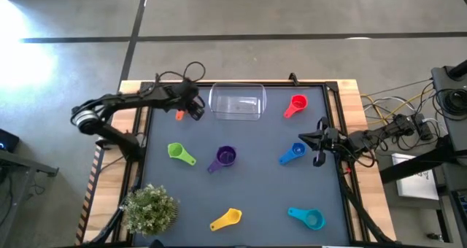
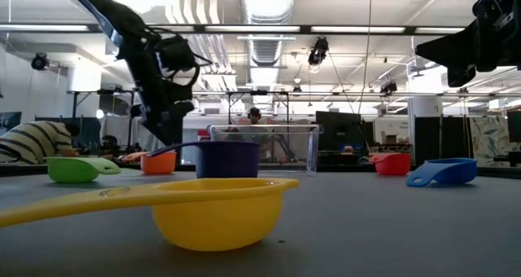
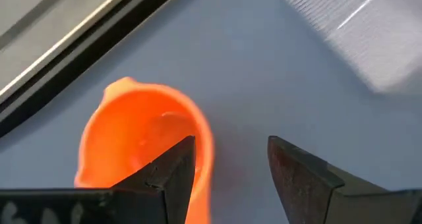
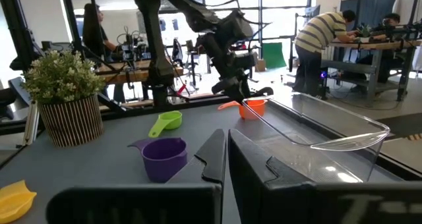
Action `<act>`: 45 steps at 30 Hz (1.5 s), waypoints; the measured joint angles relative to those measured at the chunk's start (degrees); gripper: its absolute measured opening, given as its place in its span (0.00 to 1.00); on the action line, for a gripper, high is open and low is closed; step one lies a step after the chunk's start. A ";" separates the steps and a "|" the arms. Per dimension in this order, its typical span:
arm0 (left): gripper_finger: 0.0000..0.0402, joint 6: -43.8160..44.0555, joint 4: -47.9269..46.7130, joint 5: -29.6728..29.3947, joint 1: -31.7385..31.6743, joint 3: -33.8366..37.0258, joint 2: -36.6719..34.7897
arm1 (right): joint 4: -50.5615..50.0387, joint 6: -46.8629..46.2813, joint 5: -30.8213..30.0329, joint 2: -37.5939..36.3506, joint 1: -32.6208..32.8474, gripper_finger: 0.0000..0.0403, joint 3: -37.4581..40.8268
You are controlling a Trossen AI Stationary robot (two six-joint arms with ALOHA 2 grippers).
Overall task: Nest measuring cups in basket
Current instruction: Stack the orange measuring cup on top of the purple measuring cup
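The left gripper (image 3: 227,165) hangs over the orange cup (image 1: 179,115) – jaws spread, one tip over its rim – just beside the empty basket (image 1: 237,102). The right gripper (image 1: 319,142), jaws pressed together, waits by the blue cup (image 1: 292,153).

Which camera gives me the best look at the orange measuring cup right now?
The left wrist view: the orange measuring cup shows large in it, with the open left hand straddling its rim. The high view shows only an orange sliver beside that hand, the low view a partly hidden bowl, the right wrist view a small distant cup.
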State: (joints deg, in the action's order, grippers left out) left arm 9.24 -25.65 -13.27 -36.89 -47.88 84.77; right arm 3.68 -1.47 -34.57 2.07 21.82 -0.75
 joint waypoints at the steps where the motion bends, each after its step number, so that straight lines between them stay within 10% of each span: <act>1: 0.43 0.28 -1.32 -1.21 -0.19 -0.81 0.94 | 0.00 0.00 -0.02 0.00 -0.01 0.02 -0.01; 20: 0.41 0.52 -3.79 -2.72 -2.14 -2.18 5.91 | 0.00 0.00 -0.02 0.00 -0.02 0.02 0.00; 30: 0.05 -4.12 -4.12 -2.70 -2.12 -2.12 6.32 | 0.00 0.00 -0.02 -0.02 0.00 0.02 -0.01; 45: 0.00 -5.05 -12.04 0.48 7.74 -2.10 -14.71 | 0.00 0.01 -0.01 0.00 0.00 0.02 0.00</act>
State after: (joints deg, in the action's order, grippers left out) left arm 4.19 -37.69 -12.79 -29.15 -49.98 70.06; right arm 3.68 -1.47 -34.58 2.07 21.82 -0.75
